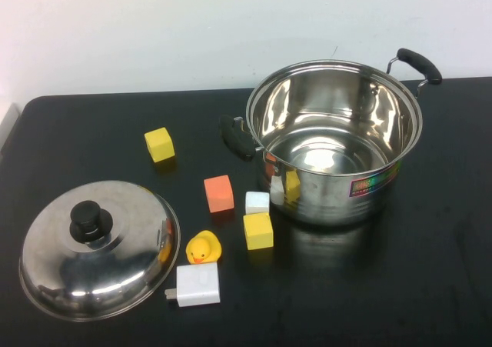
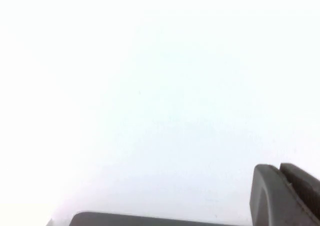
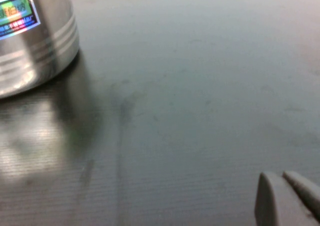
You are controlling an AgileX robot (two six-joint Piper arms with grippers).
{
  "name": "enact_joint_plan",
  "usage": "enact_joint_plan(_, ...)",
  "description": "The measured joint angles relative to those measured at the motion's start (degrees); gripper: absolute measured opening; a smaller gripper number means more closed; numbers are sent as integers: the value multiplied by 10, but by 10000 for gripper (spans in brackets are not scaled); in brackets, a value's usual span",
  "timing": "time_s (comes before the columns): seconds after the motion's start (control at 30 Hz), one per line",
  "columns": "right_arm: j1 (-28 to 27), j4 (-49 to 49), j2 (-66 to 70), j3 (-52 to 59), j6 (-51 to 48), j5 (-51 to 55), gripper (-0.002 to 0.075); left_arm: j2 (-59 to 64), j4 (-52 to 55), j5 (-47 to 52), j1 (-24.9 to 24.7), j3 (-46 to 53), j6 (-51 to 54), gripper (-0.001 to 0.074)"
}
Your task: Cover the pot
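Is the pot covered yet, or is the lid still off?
Off. The pot stands open and empty; the lid lies knob-up on the table at the robot's left. Neither gripper touches either.

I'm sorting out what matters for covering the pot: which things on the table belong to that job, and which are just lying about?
For the job:
- pot, open, empty
- lid, on the table to the left
- left gripper and right gripper, both away from them

Lying about:
- two yellow blocks
- orange block
- small white block
- rubber duck
- white charger

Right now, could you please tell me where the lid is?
In the high view, the lid lies knob-up on the table's near left, left of the rubber duck and white adapter, well apart from the pot.
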Motion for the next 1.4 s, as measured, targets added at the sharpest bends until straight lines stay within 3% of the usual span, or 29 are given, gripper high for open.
enact_joint_plan(0.6,0,0,0,0,0,0,-2,8,0,-9,0,0,-34,-1)
enact_joint_plan(0.9,0,0,0,0,0,0,-2,166,7,-5,0,-71,-52,-1)
enact_joint_plan(1.13,0,0,0,0,0,0,-2,255,64,-36,0,-75,-56,-1)
enact_joint_plan(1.4,0,0,0,0,0,0,-2,322,75,-5,0,-75,-74,-1)
